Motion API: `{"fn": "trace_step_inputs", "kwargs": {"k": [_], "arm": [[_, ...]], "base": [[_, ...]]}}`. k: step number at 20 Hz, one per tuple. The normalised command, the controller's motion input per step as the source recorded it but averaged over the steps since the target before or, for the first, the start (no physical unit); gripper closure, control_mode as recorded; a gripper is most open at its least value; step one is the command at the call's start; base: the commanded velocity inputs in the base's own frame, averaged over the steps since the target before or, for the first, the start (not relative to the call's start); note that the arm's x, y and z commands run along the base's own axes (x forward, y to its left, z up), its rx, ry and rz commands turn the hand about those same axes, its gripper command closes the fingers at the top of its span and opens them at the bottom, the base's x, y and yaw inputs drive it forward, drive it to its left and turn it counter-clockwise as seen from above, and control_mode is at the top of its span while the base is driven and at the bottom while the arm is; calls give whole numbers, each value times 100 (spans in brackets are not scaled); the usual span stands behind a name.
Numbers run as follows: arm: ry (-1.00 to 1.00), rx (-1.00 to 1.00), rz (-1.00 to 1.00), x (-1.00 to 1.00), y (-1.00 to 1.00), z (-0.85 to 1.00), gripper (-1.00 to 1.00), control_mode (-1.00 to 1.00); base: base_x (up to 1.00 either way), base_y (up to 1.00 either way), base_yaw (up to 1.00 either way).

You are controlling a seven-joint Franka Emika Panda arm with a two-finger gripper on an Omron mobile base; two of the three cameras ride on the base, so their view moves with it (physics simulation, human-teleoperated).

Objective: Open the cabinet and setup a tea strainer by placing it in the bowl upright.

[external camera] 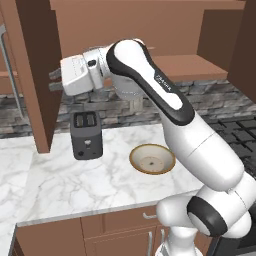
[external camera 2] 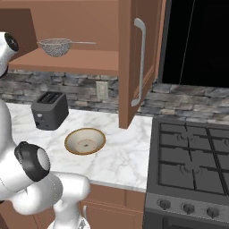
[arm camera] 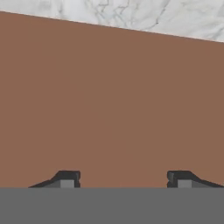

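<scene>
Tea strainer [external camera 2: 56,46]: we see it on the cabinet [external camera 2: 80,60] shelf, off to the gripper's side.
Bowl [external camera: 152,158]: below, open counter [external camera: 65,175] around.
Gripper [external camera: 53,81]: jaws apart, empty, facing the brown door [external camera: 35,75].

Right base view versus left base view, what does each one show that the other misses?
Only the right base view shows the tea strainer on the cabinet's shelf. Only the left base view shows the claw, near an open cabinet door. Both show the toaster, the bowl and the marble counter.
</scene>
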Motion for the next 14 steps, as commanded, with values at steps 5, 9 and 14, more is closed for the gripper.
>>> {"fn": "trace_step_inputs", "kwargs": {"k": [5,9,14], "arm": [[-1,-5,-11,0,14,0,-100,-100],[0,-6,-2,0,-21,-8,-100,-100],[-15,-14,10,-2,-57,-41,-100,-100]], "base": [[0,0,0],[0,0,0],[0,0,0]]}}
